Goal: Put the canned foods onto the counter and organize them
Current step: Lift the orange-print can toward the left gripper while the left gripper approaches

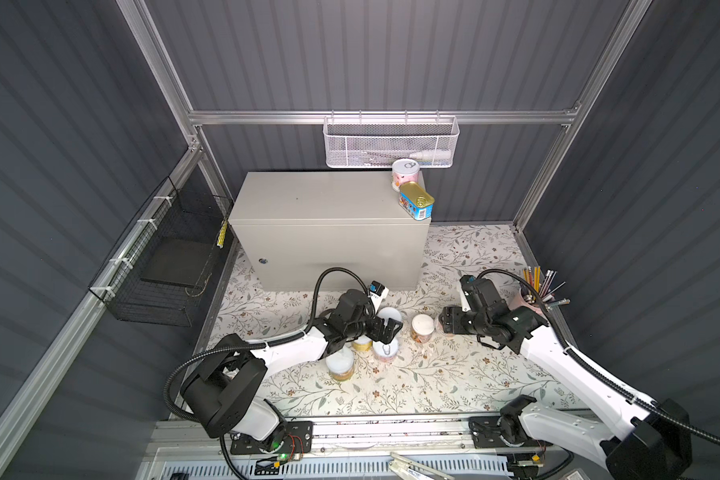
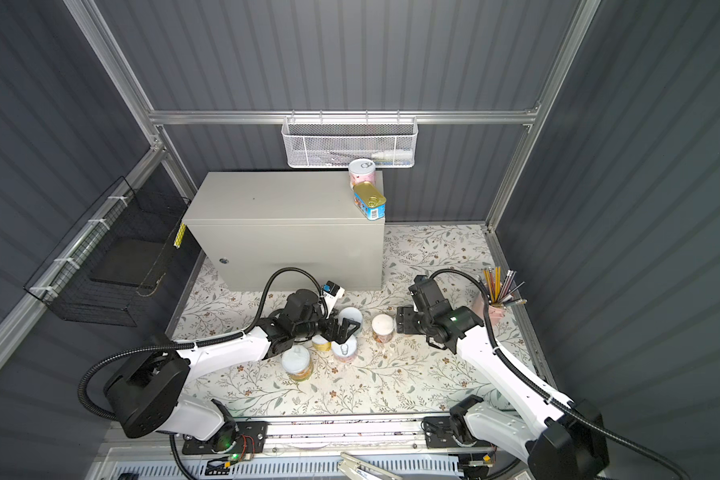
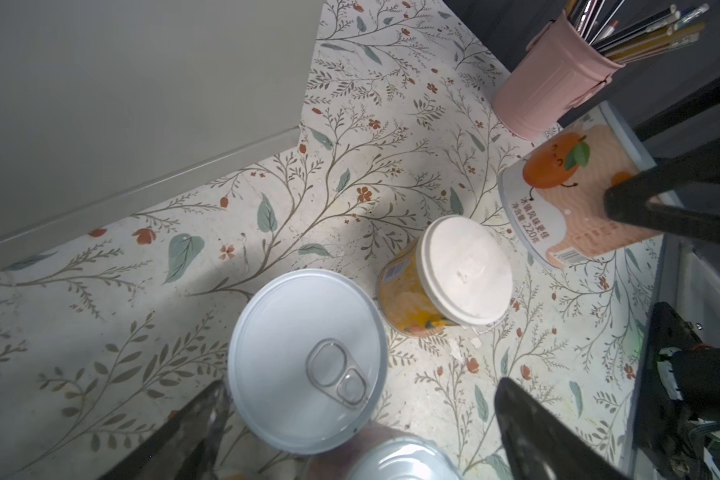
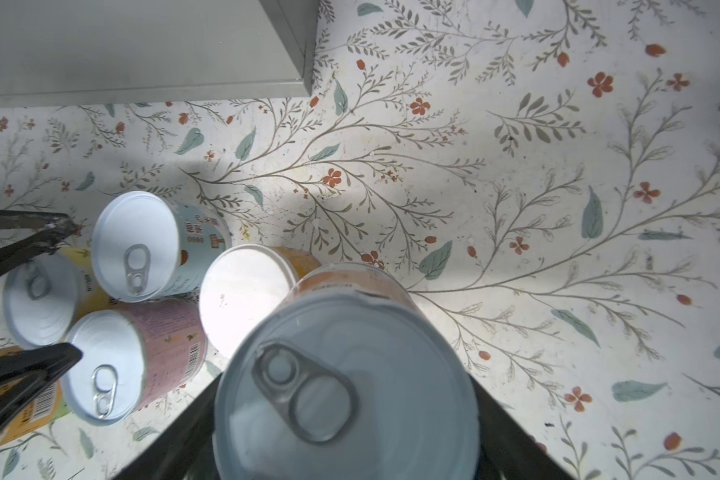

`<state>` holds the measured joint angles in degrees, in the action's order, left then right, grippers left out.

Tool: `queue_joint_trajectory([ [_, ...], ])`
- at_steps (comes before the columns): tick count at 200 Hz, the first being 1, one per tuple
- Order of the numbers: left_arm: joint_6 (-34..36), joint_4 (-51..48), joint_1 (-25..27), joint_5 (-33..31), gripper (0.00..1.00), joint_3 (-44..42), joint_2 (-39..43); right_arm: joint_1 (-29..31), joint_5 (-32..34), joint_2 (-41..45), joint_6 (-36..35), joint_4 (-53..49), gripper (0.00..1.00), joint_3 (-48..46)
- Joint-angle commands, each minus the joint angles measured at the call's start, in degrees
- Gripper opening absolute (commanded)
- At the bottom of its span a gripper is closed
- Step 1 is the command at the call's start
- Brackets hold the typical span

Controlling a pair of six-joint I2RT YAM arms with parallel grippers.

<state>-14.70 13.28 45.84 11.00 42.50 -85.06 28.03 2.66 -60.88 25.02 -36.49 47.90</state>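
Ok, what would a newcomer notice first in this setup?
Probably the big beige counter at the back, bearing just a pink can and a blue tin at its right end. Then the cans clustered on the floral mat under the open left gripper, and the right gripper holding an orange-label can.

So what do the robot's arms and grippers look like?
The left arm and right arm have white shells with black joints, and a black ribbed cable loops over each. The left gripper and right gripper are black, with slim jaws.
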Motion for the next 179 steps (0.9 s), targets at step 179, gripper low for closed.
queue_joint_trajectory([
  [179, 12.9, 1.9, 5.9, 6.7, 1.0, 7.1, -2.2, -0.5, -15.1, 2.7, -0.9, 0.4, 0.6, 5.5],
])
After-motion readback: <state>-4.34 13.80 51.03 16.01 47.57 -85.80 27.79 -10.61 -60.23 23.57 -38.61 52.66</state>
